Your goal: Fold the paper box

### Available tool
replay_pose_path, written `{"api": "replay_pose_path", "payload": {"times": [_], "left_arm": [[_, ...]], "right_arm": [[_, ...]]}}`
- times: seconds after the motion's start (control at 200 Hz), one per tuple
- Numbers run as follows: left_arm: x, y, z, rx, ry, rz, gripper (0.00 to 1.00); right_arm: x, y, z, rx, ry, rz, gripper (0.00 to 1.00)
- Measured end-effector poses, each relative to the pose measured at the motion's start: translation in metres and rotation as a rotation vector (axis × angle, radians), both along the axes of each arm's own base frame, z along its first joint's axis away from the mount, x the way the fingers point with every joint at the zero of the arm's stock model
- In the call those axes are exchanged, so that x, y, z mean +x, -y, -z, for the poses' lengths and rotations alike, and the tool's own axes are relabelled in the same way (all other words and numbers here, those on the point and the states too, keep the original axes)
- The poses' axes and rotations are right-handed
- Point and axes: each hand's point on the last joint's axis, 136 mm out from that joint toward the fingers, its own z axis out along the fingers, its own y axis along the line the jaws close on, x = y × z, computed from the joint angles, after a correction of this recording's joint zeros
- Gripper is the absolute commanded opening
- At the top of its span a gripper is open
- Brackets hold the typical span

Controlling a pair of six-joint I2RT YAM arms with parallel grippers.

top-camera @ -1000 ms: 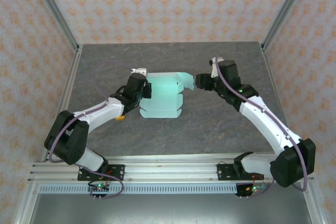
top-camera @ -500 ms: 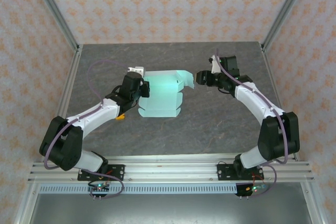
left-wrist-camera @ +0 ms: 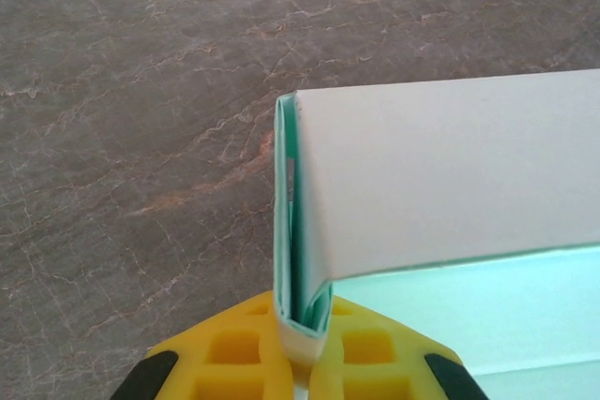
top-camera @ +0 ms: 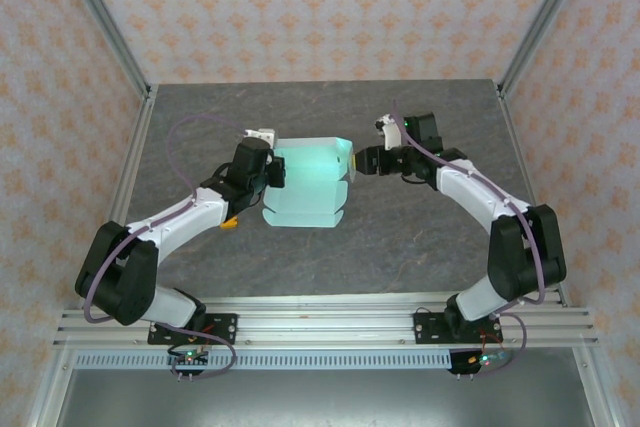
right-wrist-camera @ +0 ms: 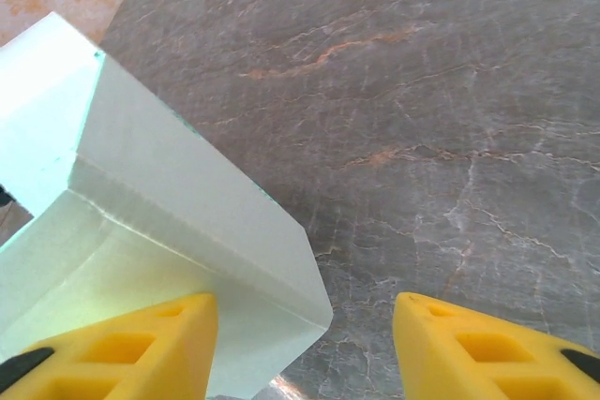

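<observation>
Left gripper [top-camera: 272, 169], seen from above, clamps the left edge of the paper box [top-camera: 305, 187] mid-desk [top-camera: 420, 237]. The right gripper [top-camera: 362, 161] has swung in to its right edge, and the side flap that lay flat a second ago now stands up.

Left wrist: folded card is pinched tight between the yellow fingers [left-wrist-camera: 234, 353].

Right wrist: jaws are spread with the card's corner between them. It should probably push squarely along the crease while the left holds firm.

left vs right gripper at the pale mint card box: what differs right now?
The left gripper is shut, clamped on a folded edge of the pale mint-blue paper box; the right gripper stands open, not closed on it. The left gripper is at the box's left end, the right gripper at its right end, a corner between its jaws. Both have yellow fingers.
</observation>
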Motion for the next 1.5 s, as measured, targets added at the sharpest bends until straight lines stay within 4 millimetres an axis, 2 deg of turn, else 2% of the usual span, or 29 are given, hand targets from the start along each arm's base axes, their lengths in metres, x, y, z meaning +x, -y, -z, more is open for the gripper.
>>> {"api": "replay_pose_path", "payload": {"times": [0.245,0.445,0.746,1.076,1.501], "left_arm": [[0.000,-0.002,0.001,0.001,-0.004,-0.003,0.00],[-0.002,-0.003,0.004,0.009,-0.019,-0.003,0.00],[-0.003,-0.003,0.005,0.013,-0.023,-0.001,0.00],[-0.002,-0.003,0.007,0.018,-0.026,0.001,0.00],[0.002,-0.001,0.004,0.023,-0.021,0.006,0.00]], "right_arm": [[-0.005,-0.012,0.001,0.007,0.009,-0.048,0.52],[-0.007,-0.015,0.008,0.003,-0.007,-0.060,0.52],[-0.011,-0.022,0.006,0.009,0.007,-0.099,0.52],[-0.003,-0.026,-0.002,0.014,-0.019,-0.098,0.50],[-0.007,-0.036,0.005,0.017,-0.051,-0.128,0.53]]}}
